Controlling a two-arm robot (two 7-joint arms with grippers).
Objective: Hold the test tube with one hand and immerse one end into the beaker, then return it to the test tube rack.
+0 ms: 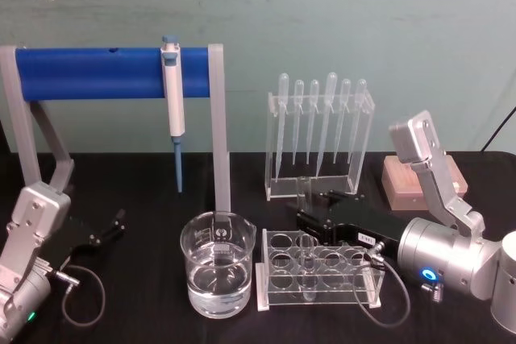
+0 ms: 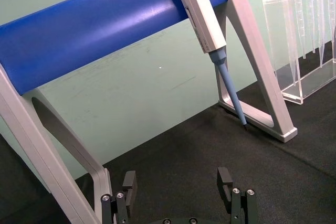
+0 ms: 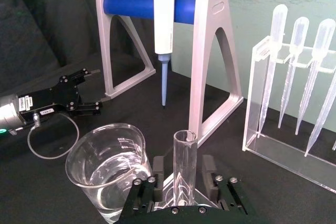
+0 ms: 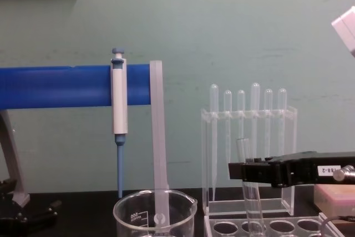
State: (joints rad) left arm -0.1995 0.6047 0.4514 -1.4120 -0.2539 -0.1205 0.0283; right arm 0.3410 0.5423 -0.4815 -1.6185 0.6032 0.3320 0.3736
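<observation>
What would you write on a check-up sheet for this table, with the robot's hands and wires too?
Surface: black table, no spills seen.
Job's things: test tube stands in the test tube rack; beaker, part full of clear liquid, on the rack's left.
Clutter: pipettor hanging on the blue stand; pipettes in a clear holder; pink box back right.
Grippers: right gripper open, a finger on each side of the tube; left gripper open, low at the table's left.
Cables: left cable and right cable loop by the wrists.
Surroundings: green wall; grey sockets at its top left.

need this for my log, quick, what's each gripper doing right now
left gripper: open, holding nothing.
right gripper: open, fingers either side of the test tube, a gap showing on each side.
</observation>
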